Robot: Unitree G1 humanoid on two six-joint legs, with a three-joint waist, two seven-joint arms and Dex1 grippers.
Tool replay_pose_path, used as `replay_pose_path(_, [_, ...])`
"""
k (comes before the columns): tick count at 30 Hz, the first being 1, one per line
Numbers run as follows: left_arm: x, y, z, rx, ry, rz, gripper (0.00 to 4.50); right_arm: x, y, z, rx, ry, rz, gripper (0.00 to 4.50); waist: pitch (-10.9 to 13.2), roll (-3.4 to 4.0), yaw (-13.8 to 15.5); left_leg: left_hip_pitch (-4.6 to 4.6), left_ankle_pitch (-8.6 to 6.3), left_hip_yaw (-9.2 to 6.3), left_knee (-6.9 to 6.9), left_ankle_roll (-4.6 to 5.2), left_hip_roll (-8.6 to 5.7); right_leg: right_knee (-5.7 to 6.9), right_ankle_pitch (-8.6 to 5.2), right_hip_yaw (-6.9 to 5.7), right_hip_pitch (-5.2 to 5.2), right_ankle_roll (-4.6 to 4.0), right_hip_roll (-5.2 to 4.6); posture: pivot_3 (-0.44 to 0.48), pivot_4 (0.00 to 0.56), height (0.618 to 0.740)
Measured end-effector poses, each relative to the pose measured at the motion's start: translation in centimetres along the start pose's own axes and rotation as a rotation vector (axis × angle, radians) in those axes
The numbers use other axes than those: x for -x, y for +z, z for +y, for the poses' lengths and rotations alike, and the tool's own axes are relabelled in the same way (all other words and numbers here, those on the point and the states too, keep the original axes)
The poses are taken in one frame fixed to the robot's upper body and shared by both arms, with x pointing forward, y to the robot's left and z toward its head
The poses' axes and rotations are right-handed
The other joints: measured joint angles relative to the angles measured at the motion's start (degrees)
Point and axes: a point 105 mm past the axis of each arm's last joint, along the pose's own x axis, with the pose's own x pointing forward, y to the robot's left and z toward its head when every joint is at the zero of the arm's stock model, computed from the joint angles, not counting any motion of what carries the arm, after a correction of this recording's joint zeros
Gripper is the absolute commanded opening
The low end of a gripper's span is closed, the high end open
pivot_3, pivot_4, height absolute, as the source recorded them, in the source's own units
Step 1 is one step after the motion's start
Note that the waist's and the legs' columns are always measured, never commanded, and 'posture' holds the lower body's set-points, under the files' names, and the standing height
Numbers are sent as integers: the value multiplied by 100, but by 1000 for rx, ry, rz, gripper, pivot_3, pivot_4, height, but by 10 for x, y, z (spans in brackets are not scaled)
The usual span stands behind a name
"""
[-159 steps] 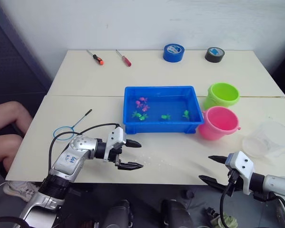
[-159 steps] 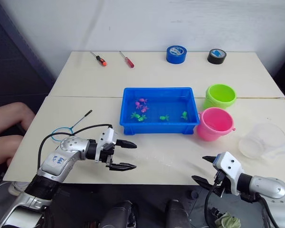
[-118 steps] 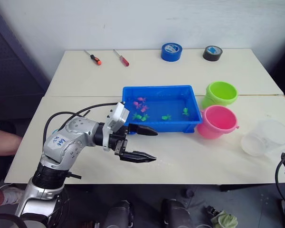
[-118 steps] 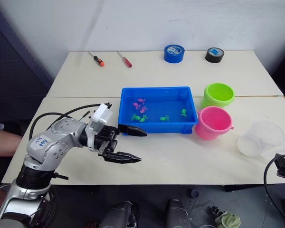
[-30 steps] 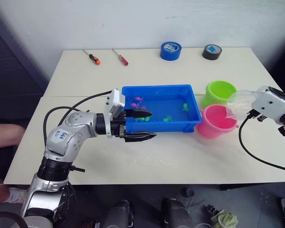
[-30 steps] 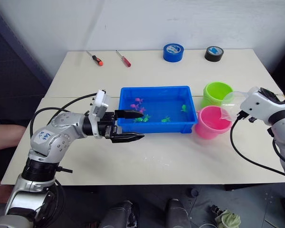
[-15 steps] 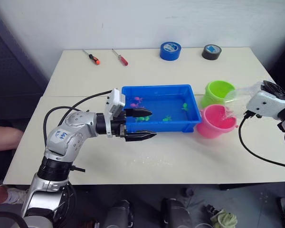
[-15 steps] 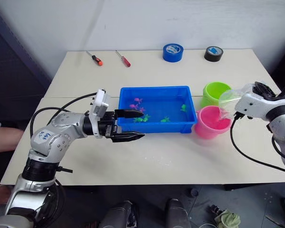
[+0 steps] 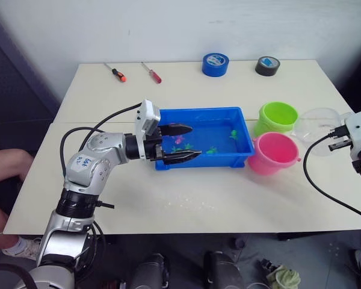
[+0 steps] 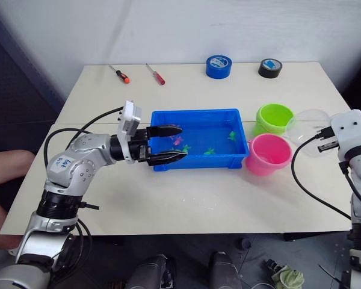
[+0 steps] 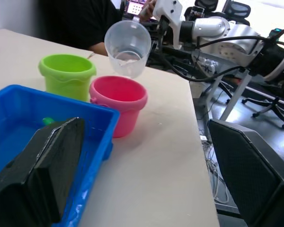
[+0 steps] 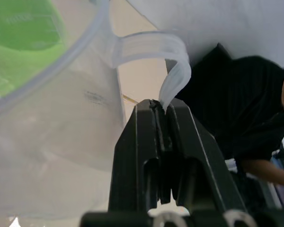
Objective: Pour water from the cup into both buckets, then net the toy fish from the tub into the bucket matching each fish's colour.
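Left end effector released, fingers spread over the near-left corner of the tub on the table. Right end effector clenched on the cup handle, cup tilted above and right of pink bucket; green bucket just behind.

Handwritten label on left arm, characters illegible; no other readable text.

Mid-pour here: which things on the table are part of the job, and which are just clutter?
Job: cup clamped by its handle in the right gripper, green bucket, pink bucket, blue tub with toy fish.

Clutter: two screwdrivers, blue tape, black tape.
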Motion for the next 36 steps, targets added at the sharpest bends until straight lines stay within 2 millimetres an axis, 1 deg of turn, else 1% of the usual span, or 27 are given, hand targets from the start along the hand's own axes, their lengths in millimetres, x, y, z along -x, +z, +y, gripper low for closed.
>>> replay_pose_path(1, [-1, 0, 1, -3, 3, 0, 4500, -3, 3, 0, -35, -5, 3, 19, 0, 0, -8, 0, 0, 3, -1, 0, 0, -1, 0, 3, -2, 0, 0, 0, 150, 740])
replay_pose_path(3, [-4, 1, 4, -5, 9, -7, 4500, -11, 12, -7, -81, -37, -1, 19, 0, 1, -9, 0, 0, 5, -2, 0, -1, 9, 0, 4, -8, 0, 0, 0, 150, 740])
replay_pose_path(4, [-4, 2, 5, -10, 14, -9, 4500, -17, 19, -13, -80, -54, -11, 19, 0, 1, -10, 1, 0, 5, -1, -1, 0, 14, 0, 4, -9, 0, -1, 0, 150, 740])
replay_pose_path(6, [-6, 4, 6, -19, 13, -14, 4500, -24, 26, -25, -59, -86, -15, 19, 0, 0, -6, 0, 0, 5, -3, -1, 0, 18, 0, 4, -12, 0, 0, 0, 150, 740])
replay_pose_path(9, [-8, 5, 6, -27, 11, -19, 4500, -37, 34, -29, -4, -104, -22, 19, 0, 0, -4, -1, 0, 6, -2, -1, -2, 18, 0, 5, -12, 0, -2, 0, 150, 740])
replay_pose_path(12, [-9, 6, 7, -34, 19, -17, 4500, -50, 35, -26, 84, -108, -9, 19, 0, 0, -22, 0, 0, 14, -3, -1, -2, 17, 0, 10, -15, 0, -2, 0, 150, 740])
replay_pose_path(15, [-9, 5, 9, -32, 30, -14, 4500, -60, 38, -23, 180, -107, -11, 19, 0, 0, -28, -1, 0, 14, -5, -1, 0, 19, 0, 10, -19, 0, -1, 0, 150, 740])
replay_pose_path(20, [-8, 5, 10, -34, 37, -13, 4500, -74, 56, -16, 414, -104, -43, 19, 0, 0, -61, -3, 0, 15, -6, -1, 0, 18, 0, 10, -21, 0, -2, 0, 150, 740])
replay_pose_path(25, [-5, 8, 11, -46, 53, -25, 4500, -80, 64, -8, 584, -91, -66, 19, 0, 0, -68, -4, -1, 13, -6, -3, 0, 18, 0, 9, -22, 0, -2, 0, 150, 740])
replay_pose_path(26, [-5, 9, 11, -45, 59, -27, 4500, -82, 68, -4, 670, -83, -80, 19, 0, 1, -84, -4, -1, 13, -7, -3, -1, 18, 0, 9, -23, 0, -2, 0, 150, 740])
replay_pose_path(28, [-4, 9, 11, -45, 62, -27, 4500, -83, 72, -2, 729, -81, -97, 19, 0, 1, -97, -4, -1, 13, -7, -4, 0, 18, 0, 9, -23, 0, -2, 0, 150, 740])
replay_pose_path(33, [-4, 8, 12, -41, 72, -28, 4500, -86, 91, 5, 950, -74, -160, 19, 0, 1, -159, -4, -3, 12, -9, -7, 0, 19, 0, 8, -24, 0, -1, 0, 150, 740])
replay_pose_path(36, [-5, 8, 12, -41, 75, -30, 4500, -87, 96, 9, 1022, -61, -187, 19, 0, 1, -164, -3, -4, 11, -9, -10, 4, 22, 0, 7, -25, 0, 3, 0, 150, 740])
